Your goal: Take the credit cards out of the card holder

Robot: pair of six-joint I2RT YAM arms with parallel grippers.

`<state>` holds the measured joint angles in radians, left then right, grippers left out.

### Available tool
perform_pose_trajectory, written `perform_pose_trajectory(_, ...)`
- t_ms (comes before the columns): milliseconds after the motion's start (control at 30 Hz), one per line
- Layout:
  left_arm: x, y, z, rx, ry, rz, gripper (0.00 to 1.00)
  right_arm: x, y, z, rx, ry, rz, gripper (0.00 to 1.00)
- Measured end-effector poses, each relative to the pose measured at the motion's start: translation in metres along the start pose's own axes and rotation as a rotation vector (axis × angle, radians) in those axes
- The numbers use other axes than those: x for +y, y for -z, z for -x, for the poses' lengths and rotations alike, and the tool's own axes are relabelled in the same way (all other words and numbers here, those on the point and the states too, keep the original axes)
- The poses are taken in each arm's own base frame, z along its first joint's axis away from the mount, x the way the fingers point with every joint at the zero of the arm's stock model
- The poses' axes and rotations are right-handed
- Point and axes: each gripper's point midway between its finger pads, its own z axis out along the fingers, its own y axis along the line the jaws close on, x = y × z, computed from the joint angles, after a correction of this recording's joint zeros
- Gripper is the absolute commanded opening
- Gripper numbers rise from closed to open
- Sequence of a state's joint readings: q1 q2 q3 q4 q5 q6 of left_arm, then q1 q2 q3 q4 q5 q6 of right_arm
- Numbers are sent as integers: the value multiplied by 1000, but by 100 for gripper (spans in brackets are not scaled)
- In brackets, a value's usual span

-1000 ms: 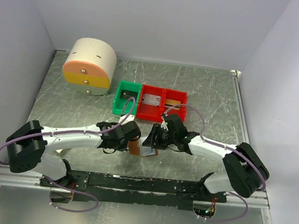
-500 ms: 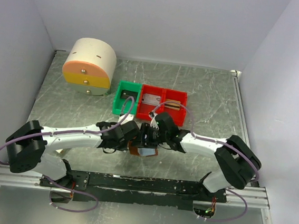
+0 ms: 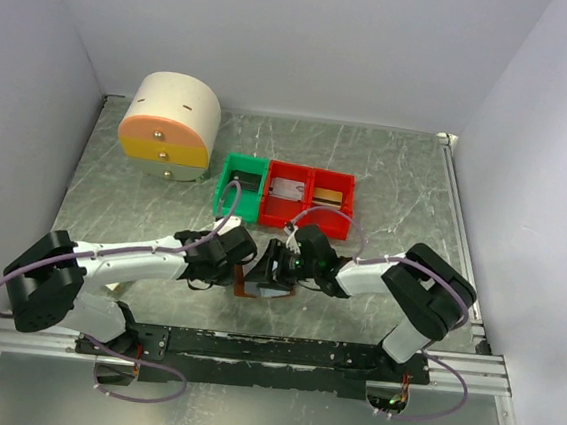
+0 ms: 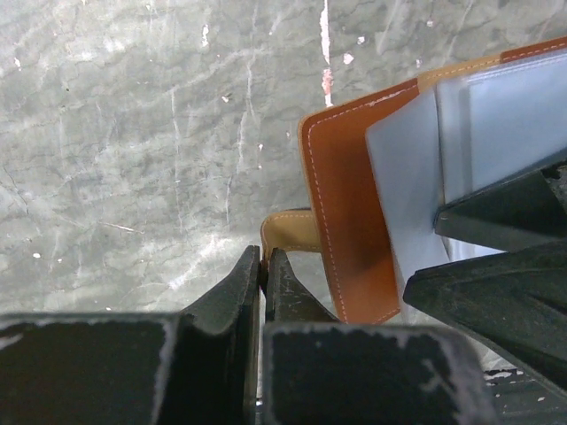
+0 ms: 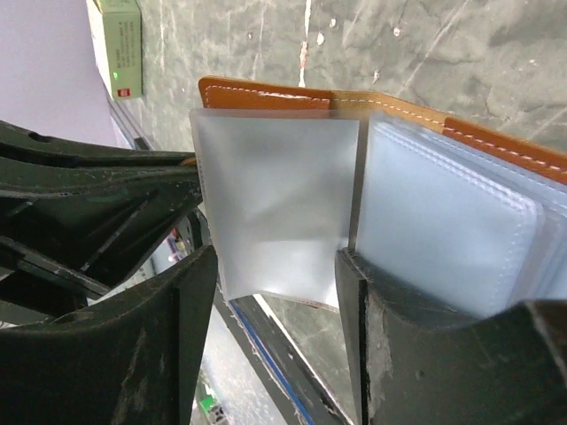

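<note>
– Near the front edge, between both arms, was that where the small flat brown leather bifold card holder (image 3: 259,285) lay?
– Yes, spread open on the grey marbled metal table (image 3: 398,173), pale-blue side up.
– Why was the black left gripper (image 4: 264,258) clenched?
– It pinched the small brown tab (image 4: 288,230) on the holder's left side, I judge to anchor it.
– And the black right gripper (image 5: 276,257)?
– Released, its fingers straddling one frosted pale-blue panel (image 5: 275,177) without squeezing, probably lining up a pull. Whether a card sat inside, I couldn't tell.
</note>
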<state>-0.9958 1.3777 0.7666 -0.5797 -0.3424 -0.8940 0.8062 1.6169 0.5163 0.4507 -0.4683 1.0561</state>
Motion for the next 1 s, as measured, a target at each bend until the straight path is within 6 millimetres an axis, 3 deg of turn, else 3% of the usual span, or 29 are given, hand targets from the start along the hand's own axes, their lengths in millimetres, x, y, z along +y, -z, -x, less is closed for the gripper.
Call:
perform_pose_trajectory(100,3,-3,-1,8,17,1,7,-1,-4,1,-5,-24,8,39)
perform_pose_trajectory(200,6,-4,-1,11,28,4,7,-6,-7,1,-10,-47,-5,36)
perform_pose_trajectory(367,9,-5,4,12,62,-7,7,-7,-6,3,-22,-42,-18,52)
perform_pose_trajectory(467,10,-7,7,12,79,-14,7,-2,-6,6,-20,-6,-15,54)
perform_pose_trajectory(567,10,-8,7,14,83,-20,7,-2,-6,6,-15,15,-21,48)
perform_pose_trajectory(733,10,-8,7,17,83,-23,7,-10,-8,6,-24,-1,-54,27)
perform_pose_trajectory(933,11,-8,7,17,82,-21,8,-17,-11,5,-23,-30,-76,29)
perform_pose_trajectory(1000,11,-8,8,15,79,-21,11,-16,-12,6,-22,-27,-80,25)
